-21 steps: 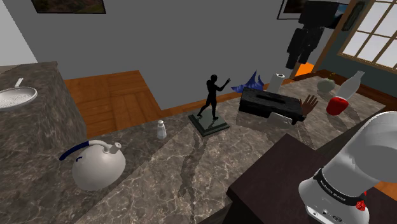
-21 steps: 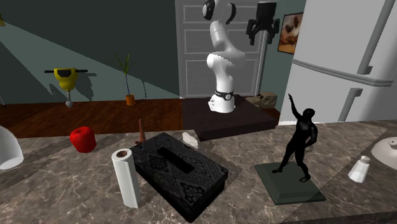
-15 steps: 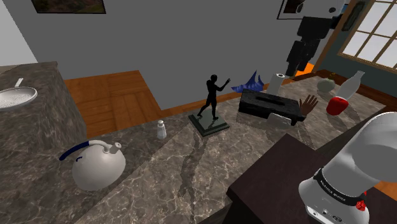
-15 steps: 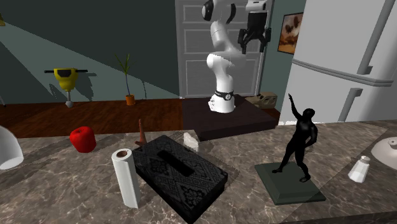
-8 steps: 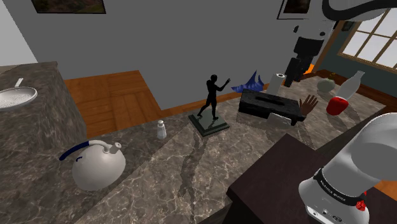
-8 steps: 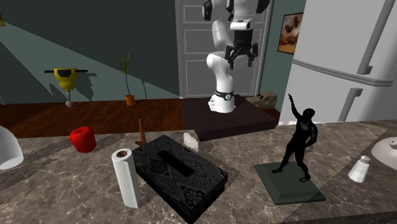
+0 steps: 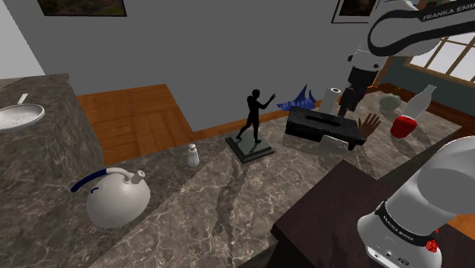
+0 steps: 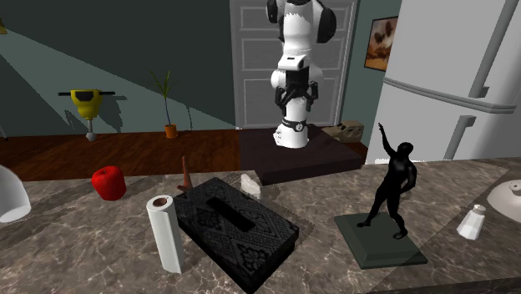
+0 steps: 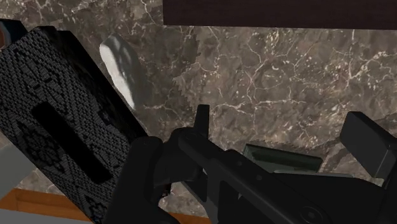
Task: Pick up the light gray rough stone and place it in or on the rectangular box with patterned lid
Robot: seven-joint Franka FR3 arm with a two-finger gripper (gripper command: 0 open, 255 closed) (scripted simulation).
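Note:
The light gray rough stone lies on the marble counter, right against the side of the black rectangular box with a patterned lid. My gripper hangs in the air well above the counter, over the far end of the box in the shoulder view. Its fingers stand apart with nothing between them. In the wrist view the stone and box lie off to one side of the fingers, far below.
A black figurine on a green base stands beside the box. A paper towel roll, a red apple, a brown hand shape, a salt shaker and a kettle share the counter.
The arm has swung down and forward from high near the wall. The gripper has dropped toward the box and stone, still open.

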